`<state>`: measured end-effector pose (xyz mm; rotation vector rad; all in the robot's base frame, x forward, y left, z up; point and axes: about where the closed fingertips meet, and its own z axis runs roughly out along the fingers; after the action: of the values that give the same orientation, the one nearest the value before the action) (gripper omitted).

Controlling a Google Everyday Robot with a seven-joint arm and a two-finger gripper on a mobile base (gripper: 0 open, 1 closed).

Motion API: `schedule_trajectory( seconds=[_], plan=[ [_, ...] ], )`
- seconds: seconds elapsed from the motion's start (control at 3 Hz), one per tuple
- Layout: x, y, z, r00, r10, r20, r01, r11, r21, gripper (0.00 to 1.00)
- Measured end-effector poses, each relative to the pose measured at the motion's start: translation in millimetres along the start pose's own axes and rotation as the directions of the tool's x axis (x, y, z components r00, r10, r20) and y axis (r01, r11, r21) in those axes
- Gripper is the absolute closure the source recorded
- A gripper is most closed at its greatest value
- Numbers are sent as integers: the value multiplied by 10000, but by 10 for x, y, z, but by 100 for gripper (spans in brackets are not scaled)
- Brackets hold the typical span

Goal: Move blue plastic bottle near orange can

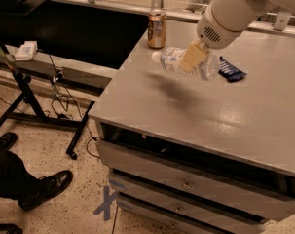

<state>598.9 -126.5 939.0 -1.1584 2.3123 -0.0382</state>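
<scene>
Gripper above table, fingers apparently tight around 1 blue plastic bottle, near 1 orange can.

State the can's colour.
The can is copper-orange with a silver rim, camera view. The gripper holds the bottle beside it.

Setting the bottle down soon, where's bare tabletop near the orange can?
Free: front half of the grey tabletop, to its near edge. Crowded at the back: the tool holds the clear bluish plastic bottle aloft between the copper-orange metal can and the flat dark blue wrapper.
</scene>
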Motion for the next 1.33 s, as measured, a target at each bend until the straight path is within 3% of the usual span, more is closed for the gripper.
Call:
schedule_trajectory(
  seconds=[0.33, 0.67, 1.0, 1.33],
  plan=[
    [-102, -220, 132, 9980, 538, 323, -556, 9968, 575, 100],
    [-263, -616, 364, 9921, 1038, 704, -1114, 9872, 1139, 100],
    [-440, -977, 609, 9864, 1363, 919, -1502, 9744, 1671, 100],
    [-441, -1216, 780, 9875, 1505, 468, -1574, 9563, 2466, 100]
  ],
)
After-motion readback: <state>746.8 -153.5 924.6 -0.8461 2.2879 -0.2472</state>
